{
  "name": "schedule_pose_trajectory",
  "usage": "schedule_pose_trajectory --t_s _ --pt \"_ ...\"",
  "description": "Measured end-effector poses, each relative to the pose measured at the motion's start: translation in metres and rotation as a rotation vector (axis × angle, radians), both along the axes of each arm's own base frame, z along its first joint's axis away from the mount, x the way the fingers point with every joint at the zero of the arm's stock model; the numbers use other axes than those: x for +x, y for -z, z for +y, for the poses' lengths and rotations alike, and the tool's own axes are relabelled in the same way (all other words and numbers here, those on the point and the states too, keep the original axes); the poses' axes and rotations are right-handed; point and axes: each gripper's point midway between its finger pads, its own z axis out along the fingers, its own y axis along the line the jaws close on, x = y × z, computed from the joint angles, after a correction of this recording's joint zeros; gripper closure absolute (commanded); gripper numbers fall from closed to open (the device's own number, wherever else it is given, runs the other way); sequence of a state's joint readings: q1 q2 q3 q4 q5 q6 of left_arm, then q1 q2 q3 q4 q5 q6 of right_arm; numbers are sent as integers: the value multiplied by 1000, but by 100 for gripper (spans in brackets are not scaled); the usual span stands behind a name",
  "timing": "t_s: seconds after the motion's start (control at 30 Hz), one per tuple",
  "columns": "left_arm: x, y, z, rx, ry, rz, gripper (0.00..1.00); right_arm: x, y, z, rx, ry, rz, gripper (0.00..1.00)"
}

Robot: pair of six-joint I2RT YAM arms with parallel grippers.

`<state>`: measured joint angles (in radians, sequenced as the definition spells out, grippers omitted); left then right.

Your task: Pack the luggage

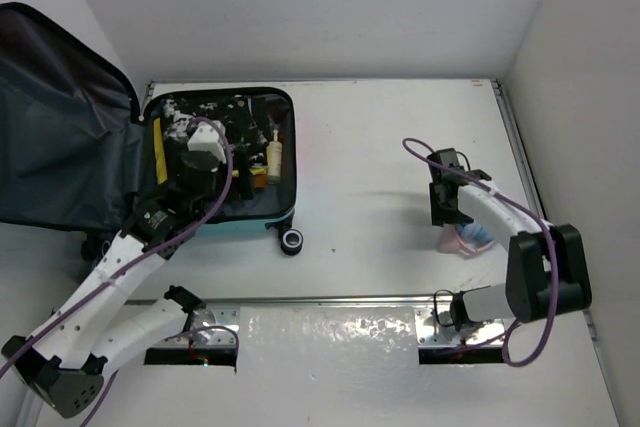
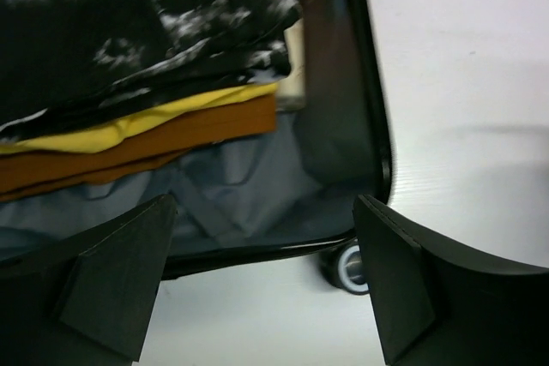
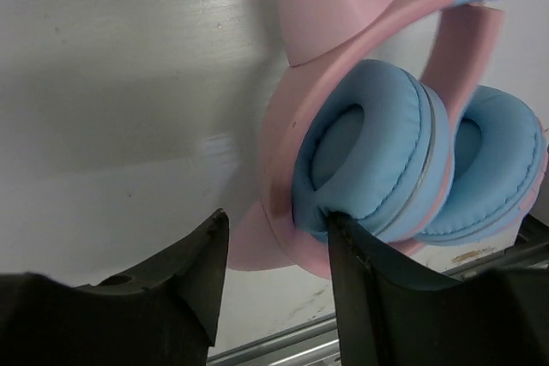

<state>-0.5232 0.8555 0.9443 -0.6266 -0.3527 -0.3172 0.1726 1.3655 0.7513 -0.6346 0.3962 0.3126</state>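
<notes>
The luggage (image 1: 250, 221) lies open at the back left, its dark-lined lid (image 1: 60, 127) raised to the left. Inside are a black-and-white garment (image 2: 146, 40), yellow (image 2: 129, 129) and orange (image 2: 163, 139) folded clothes, and a cream bottle (image 1: 273, 155). My left gripper (image 1: 212, 169) (image 2: 264, 201) hangs open over the case's near edge with nothing between its fingers. Pink cat-ear headphones (image 1: 470, 239) (image 3: 360, 49) with blue pads (image 3: 377, 156) lie at the right. My right gripper (image 1: 445, 209) (image 3: 278, 219) straddles one earcup's lower edge. Its right finger (image 3: 360, 255) presses the blue pad and the left finger (image 3: 193, 263) stands apart.
A black luggage wheel (image 1: 292, 241) (image 2: 347, 265) sticks out toward the table's middle. A metal rail (image 1: 330, 299) runs along the near edge between the arm bases. White walls (image 1: 580, 57) close the table on the right and at the back.
</notes>
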Motion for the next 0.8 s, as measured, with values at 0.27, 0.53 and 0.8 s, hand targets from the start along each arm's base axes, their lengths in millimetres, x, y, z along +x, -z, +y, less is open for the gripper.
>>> schedule_pose_trajectory --t_s 0.27,0.53,0.8 --pt "-12 32 10 67 17 41 17 27 22 3 -16 2 -35 72" --pt "-13 36 3 53 59 42 17 29 29 7 -12 -6 -37 60" --pt "-14 32 1 38 70 22 15 66 -7 7 -51 18 -116 59"
